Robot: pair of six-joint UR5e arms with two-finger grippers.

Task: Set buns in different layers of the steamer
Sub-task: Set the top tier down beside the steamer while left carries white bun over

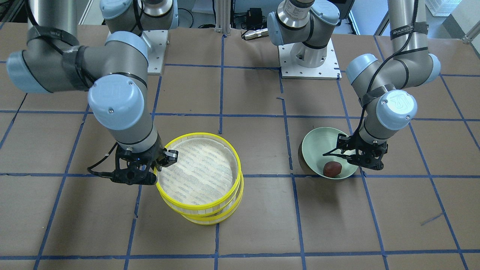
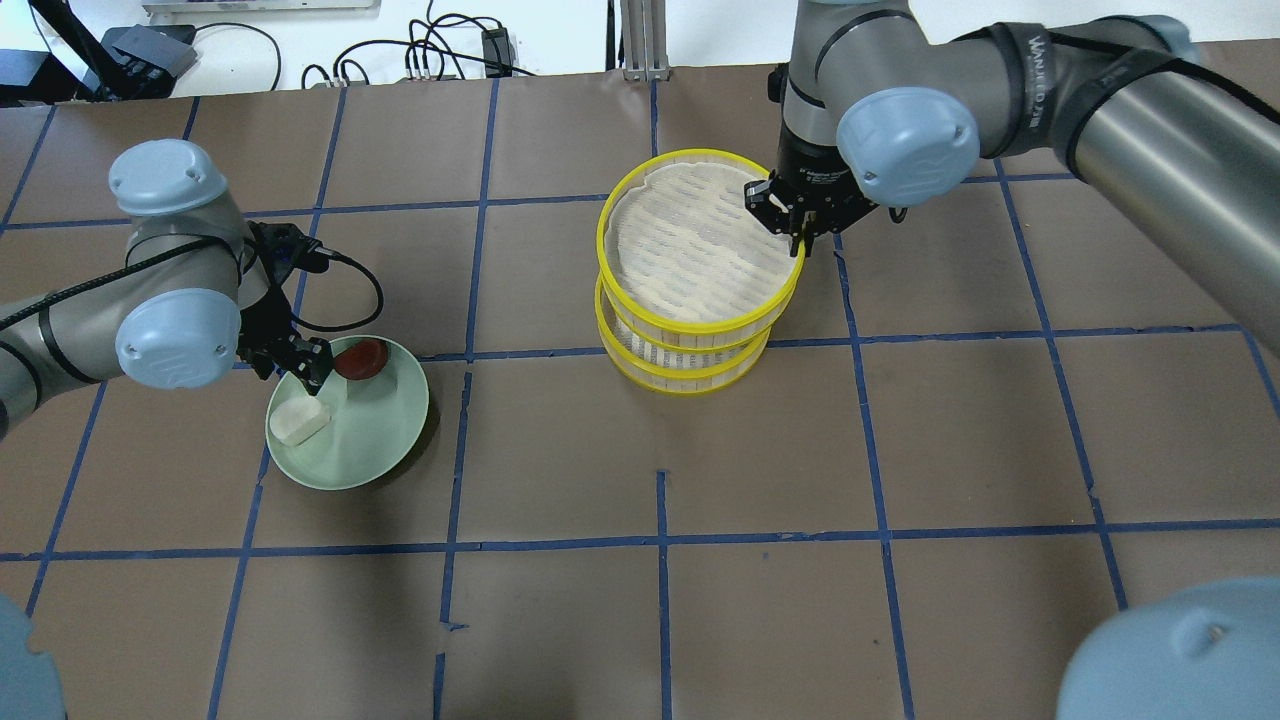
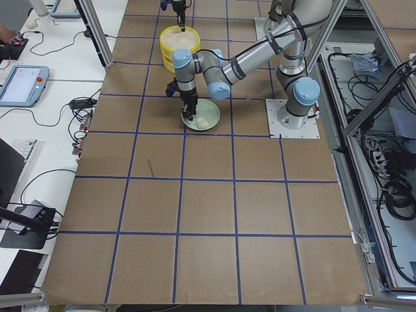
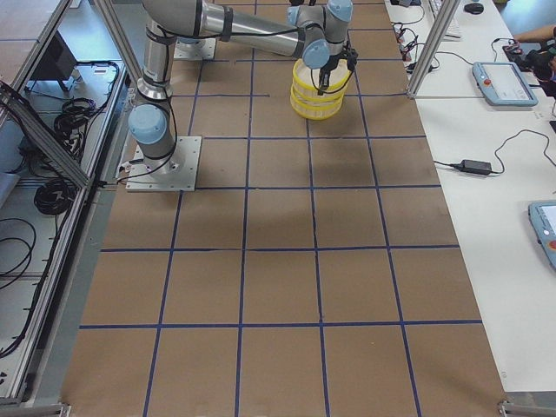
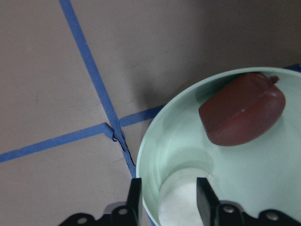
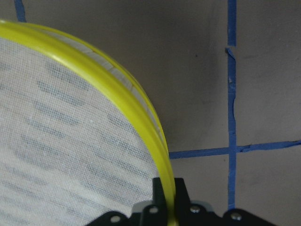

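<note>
You'll find both buns on the shallow pale green round plate (image 2: 385, 445), on the left-arm side of the brown paper-covered table with its blue tape grid (image 2: 900, 450). The small white bun (image 2: 299, 421) lies near the plate's edge and the dark reddish-brown bun (image 2: 361, 358) sits apart from it, close to another part of the rim. From the front-facing camera the white bun is hidden behind the left gripper (image 5: 169, 197). In the left wrist view the bottom edge cuts off the bun, and only its top shows between the parted fingers. Those fingers hold nothing, and one hangs right at the plate's rim.

Well apart, the upper of the two yellow-rimmed round steamer trays is being lifted off the lower one. The upper tray (image 2: 690, 240) hangs askew and off-centre over the lower tray (image 2: 680, 372), hiding most of its mesh floor, and you can't tell whether they still touch. The right gripper (image 6: 169, 188) is clamped on the upper tray's yellow rim, one finger inside and one outside. The side cameras show all this too small to add anything.
</note>
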